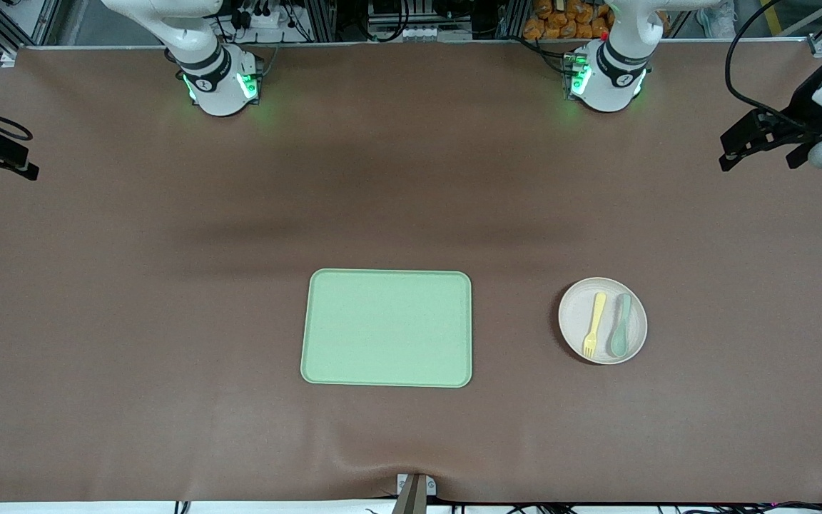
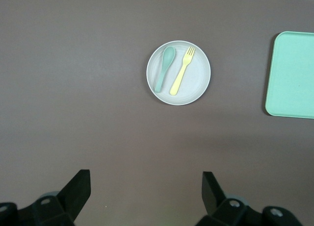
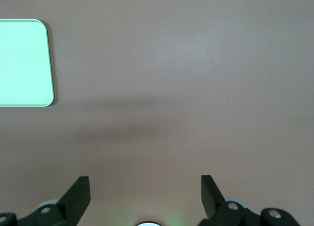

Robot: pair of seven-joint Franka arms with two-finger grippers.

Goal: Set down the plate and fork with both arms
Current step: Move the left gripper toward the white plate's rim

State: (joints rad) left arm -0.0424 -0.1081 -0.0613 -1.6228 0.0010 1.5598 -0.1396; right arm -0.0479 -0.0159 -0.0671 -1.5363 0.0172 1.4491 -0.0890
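Brown surface (image 1: 133, 300) carries a light-green tray (image 1: 387, 328) at its middle. Toward the left arm's end sits the speckled plate (image 1: 602, 293), with the yellow fork (image 1: 594, 325) and a grey-green spoon (image 1: 621, 325) side by side on it. Left claw (image 2: 146, 187) and right claw (image 3: 145, 187) hang high over bare surface, spread wide, empty.

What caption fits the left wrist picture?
Open left gripper high over the brown table, looking down on a plate holding fork and spoon, beside a green tray.
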